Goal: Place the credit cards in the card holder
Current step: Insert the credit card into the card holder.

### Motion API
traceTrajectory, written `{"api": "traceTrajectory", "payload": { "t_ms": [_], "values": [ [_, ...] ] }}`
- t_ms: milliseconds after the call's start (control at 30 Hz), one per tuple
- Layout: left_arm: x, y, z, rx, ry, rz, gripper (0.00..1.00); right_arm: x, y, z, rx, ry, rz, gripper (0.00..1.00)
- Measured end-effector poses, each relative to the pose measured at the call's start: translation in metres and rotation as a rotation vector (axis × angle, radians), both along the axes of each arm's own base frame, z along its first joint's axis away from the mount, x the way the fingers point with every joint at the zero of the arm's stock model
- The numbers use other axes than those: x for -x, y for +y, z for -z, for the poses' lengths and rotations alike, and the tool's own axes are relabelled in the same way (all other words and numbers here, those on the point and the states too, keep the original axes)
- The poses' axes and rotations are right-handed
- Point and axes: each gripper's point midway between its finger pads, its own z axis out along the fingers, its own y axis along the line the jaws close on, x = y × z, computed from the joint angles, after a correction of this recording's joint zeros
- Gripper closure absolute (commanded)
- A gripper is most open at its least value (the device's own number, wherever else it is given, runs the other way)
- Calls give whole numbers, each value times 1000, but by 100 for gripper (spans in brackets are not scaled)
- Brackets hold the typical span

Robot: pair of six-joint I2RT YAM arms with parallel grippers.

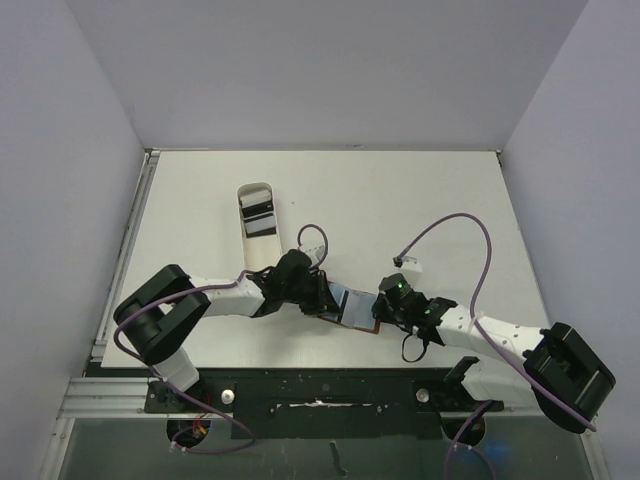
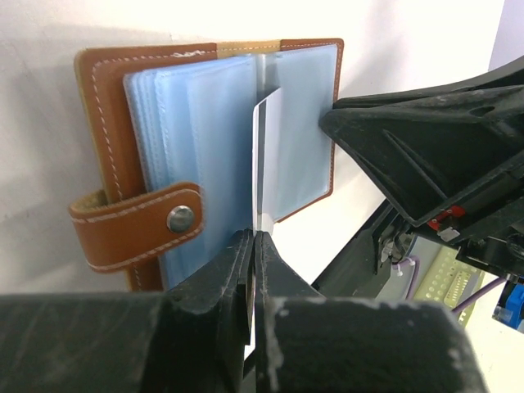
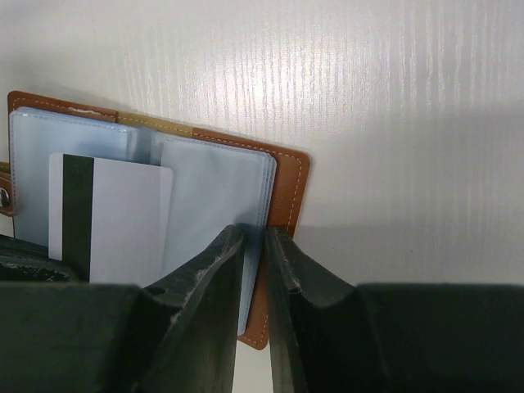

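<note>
While the left claw (image 2: 255,242) pinches the near edge of a white card (image 2: 267,147) with a dark stripe, holding it over the sleeves by the spine, the card holder (image 2: 110,98) lies spread open on the white bench (image 3: 393,98) between both arms. It's brown stitched leather, pale blue sleeves fanned inside, snap tab out to one side. The right claw (image 3: 254,237) is partly open around the opposite cover's edge and sleeve.

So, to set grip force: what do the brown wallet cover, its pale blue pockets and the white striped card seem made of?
Brown wallet cover: probably leather, matte, white stitching. Pale blue pockets: thin glossy plastic film, see-through. White striped card: likely rigid plastic, smooth, unbent.
</note>
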Motion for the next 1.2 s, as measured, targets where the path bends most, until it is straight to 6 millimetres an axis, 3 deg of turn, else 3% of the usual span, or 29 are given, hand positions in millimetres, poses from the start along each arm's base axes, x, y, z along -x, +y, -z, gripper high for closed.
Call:
{"api": "traceTrajectory", "payload": {
  "t_ms": [1200],
  "values": [
    [-11,-6,12,-28,-1,-41,100,0,1,1,-48,-19,30,82]
  ]
}}
